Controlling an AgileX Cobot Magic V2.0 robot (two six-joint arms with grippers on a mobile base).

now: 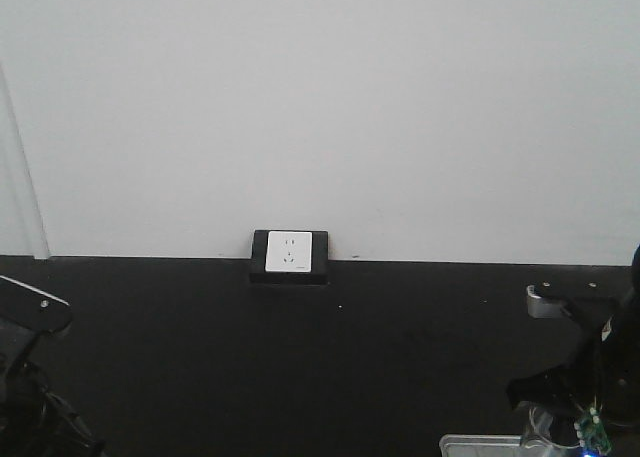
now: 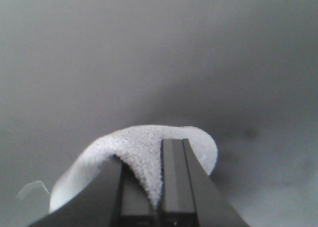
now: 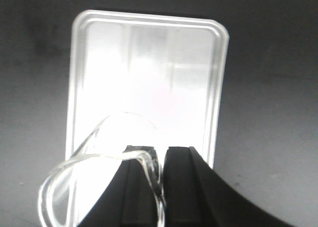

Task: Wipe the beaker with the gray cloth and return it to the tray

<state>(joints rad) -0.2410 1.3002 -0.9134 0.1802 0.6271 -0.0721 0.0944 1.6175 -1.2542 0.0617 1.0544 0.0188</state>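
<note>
In the left wrist view my left gripper [image 2: 149,152] is shut on the gray cloth [image 2: 141,142]. A fold of it is pinched between the fingers, and the rest drapes over the left finger, hanging above the dark tabletop. In the right wrist view my right gripper [image 3: 161,151] is shut on the wall of the clear beaker [image 3: 69,163], whose lipped rim curves out to the left. The beaker hangs over the near end of the silvery tray [image 3: 149,19]. I cannot tell whether it touches the tray. A corner of the tray [image 1: 478,443] shows in the front view, under the right arm.
A black box with a white socket [image 1: 290,256] sits at the back of the black table against the white wall. The left arm [image 1: 30,312] is at the left edge and the right arm [image 1: 590,367] at the lower right.
</note>
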